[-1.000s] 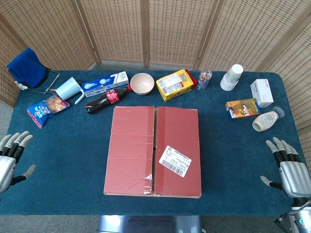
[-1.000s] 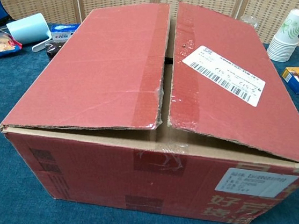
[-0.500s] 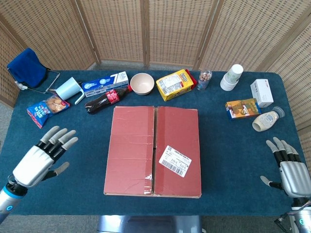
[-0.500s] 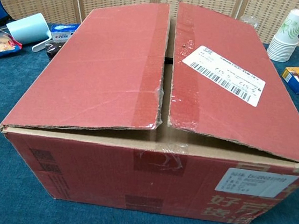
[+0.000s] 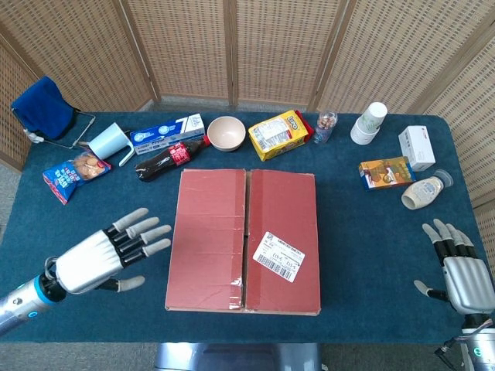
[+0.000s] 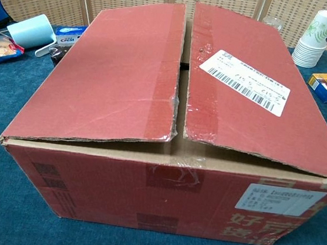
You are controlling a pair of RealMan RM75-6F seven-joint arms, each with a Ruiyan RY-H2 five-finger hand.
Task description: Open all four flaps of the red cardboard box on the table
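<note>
The left hand (image 5: 104,255), nearest the viewer at about 8 o'clock of the surface (image 5: 363,255), was held with fingers spread and straight and nothing in it, its fingertips (image 5: 158,229) pointing toward, but apart from, the left side of the red cardboard box (image 5: 244,239). The right hand (image 5: 456,270), at about 4 o'clock and well apart from the box, was likewise spread and empty. The box sat at the centre of the surface with both top flaps lying closed; in the chest view the left flap (image 6: 107,74) and right flap (image 6: 255,91) met along a narrow middle seam, with torn tape at its near end, and no flap was yet raised. To do the step well, the left hand would probably best slip its fingertips under the seam edge of the left flap and fold it outward toward 9 o'clock, the right hand mirroring this toward 3 o'clock; the two inner flaps were hidden beneath. One white shipping label (image 5: 278,256) lay on the right flap. Farther off, from 10 to 2 o'clock, there lay one snack bag (image 5: 73,171), one blue cup (image 5: 108,141), one cola bottle (image 5: 168,158), one blue-and-white carton (image 5: 166,133), one bowl (image 5: 226,132), one yellow box (image 5: 280,134), one small jar (image 5: 326,126), one stack of paper cups (image 5: 368,122), one white box (image 5: 416,147), one orange packet (image 5: 385,171) and one squeeze bottle (image 5: 425,191).
</note>
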